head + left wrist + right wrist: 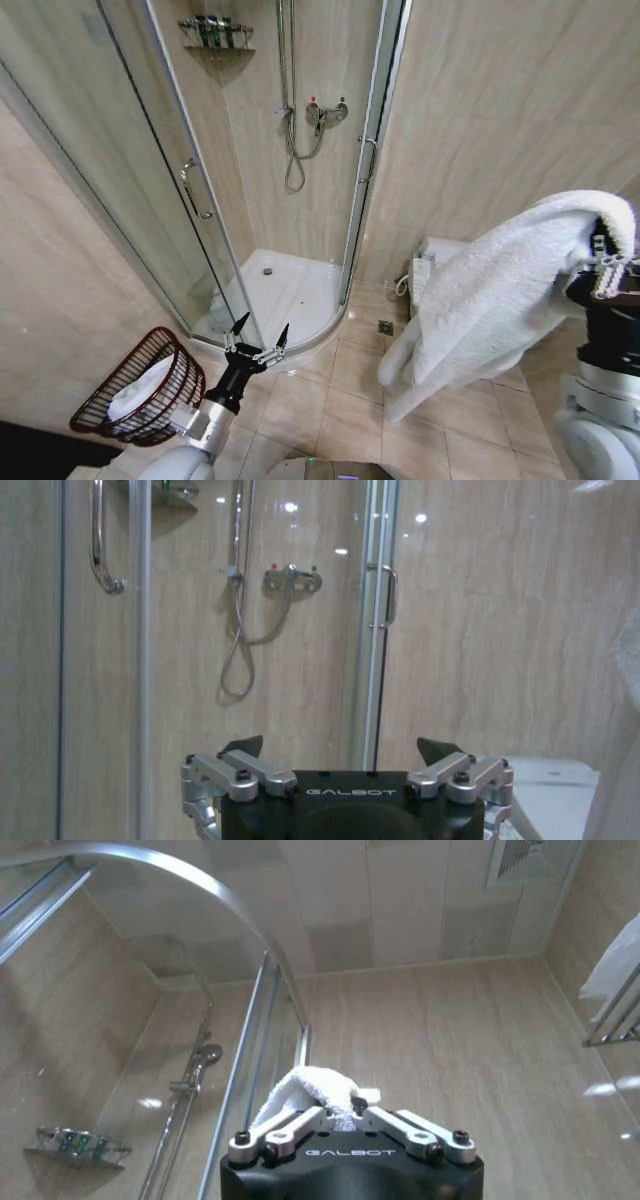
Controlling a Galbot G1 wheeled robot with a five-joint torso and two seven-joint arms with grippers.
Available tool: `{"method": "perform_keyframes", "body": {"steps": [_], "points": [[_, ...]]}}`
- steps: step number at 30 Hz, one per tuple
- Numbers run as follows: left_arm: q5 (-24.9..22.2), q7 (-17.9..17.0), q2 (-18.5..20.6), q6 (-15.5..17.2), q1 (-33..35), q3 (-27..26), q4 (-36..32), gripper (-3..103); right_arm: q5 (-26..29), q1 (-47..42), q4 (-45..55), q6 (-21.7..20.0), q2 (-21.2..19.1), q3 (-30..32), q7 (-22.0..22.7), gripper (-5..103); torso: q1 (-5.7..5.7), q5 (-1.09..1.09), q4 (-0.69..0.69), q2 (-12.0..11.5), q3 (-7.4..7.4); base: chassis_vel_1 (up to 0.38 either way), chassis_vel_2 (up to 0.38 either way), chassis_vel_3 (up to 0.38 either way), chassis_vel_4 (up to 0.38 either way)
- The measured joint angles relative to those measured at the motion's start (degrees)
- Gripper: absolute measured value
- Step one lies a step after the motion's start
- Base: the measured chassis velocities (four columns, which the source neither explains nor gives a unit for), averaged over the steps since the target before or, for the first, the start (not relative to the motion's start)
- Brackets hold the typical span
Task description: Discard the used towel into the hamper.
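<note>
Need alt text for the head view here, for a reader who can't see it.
The right gripper, raised at the right edge, is shut on a white towel hanging above the tiled floor. The open left gripper hovers low beside the hamper, which already holds white cloth, before a glass shower stall.

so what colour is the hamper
Dark reddish-brown open weave, clearest in the head view: the hamper.

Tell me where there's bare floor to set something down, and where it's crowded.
Free: the floor tiles between the shower tray and the hanging towel. Crowded: low on the robot's left, where the hamper sits beside the open left gripper; on the right, the towel hangs from the shut right gripper.
</note>
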Motion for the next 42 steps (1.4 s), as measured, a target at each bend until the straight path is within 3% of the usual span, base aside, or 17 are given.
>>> {"method": "perform_keyframes", "body": {"steps": [16, 31, 42], "points": [[0.0, 0.0, 0.0, 0.0, 0.0, 0.0, 0.0, 100, 0.4, 0.1, 0.0, 0.0, -0.2, 0.3, 0.0, 3, 2.0, 0.0, 0.0, 4.5, 2.52, 0.0, 0.0, 0.0, 0.0], [0.0, 0.0, 0.0, 0.0, 0.0, 0.0, 0.0, 100, 0.7, 0.0, 0.0, 0.1, -0.2, 0.7, 0.2, 3, 1.95, 0.0, 0.0, 4.4, 2.48, 0.0, 0.0, 0.0, 0.0], [0.0, 0.0, 0.0, 0.0, 0.0, 0.0, 0.0, 100, 1.3, -0.2, 0.0, 0.3, -0.3, 1.7, 0.0, 3, 2.51, 0.0, 0.0, 5.7, 3.15, 0.0, 0.0, 0.0, 0.0]]}}
